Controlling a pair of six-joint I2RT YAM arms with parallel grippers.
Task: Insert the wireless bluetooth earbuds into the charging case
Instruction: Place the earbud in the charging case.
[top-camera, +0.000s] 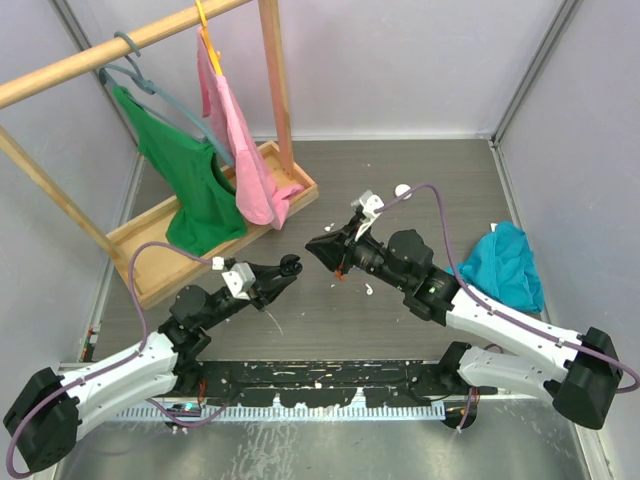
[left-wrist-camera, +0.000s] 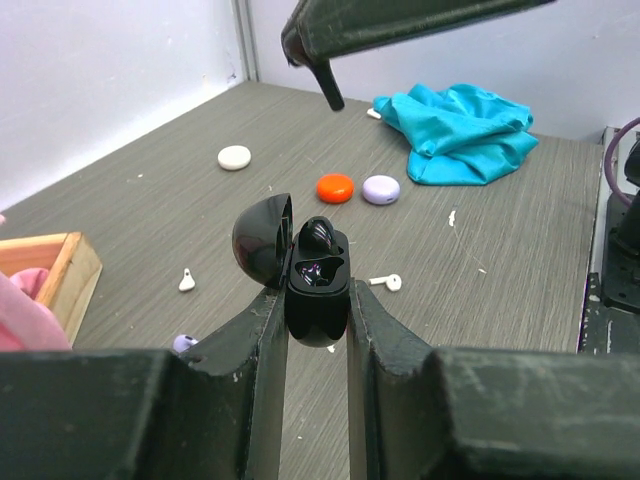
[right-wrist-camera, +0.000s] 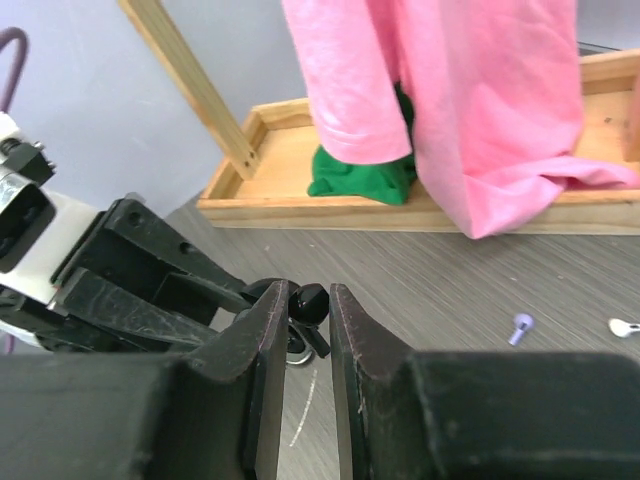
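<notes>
My left gripper (top-camera: 290, 266) (left-wrist-camera: 318, 300) is shut on an open black charging case (left-wrist-camera: 318, 312) and holds it above the table with its lid (left-wrist-camera: 262, 238) swung left. One black earbud (left-wrist-camera: 318, 235) sits in the case; the other slot looks empty. My right gripper (top-camera: 318, 243) (left-wrist-camera: 300, 45) (right-wrist-camera: 308, 295) hovers above and just beyond the case. It is shut on a second black earbud (right-wrist-camera: 312, 302), whose stem (left-wrist-camera: 330, 90) sticks out below the fingers. Loose on the table are white earbuds (left-wrist-camera: 186, 281) (left-wrist-camera: 385, 282) and a lilac one (left-wrist-camera: 181, 343).
Three closed round cases lie beyond: white (left-wrist-camera: 234, 157), orange-red (left-wrist-camera: 335, 187) and lilac (left-wrist-camera: 380, 189). A teal cloth (top-camera: 505, 265) is bunched at the right. A wooden rack and tray (top-camera: 220, 235) with green and pink garments stand at the back left.
</notes>
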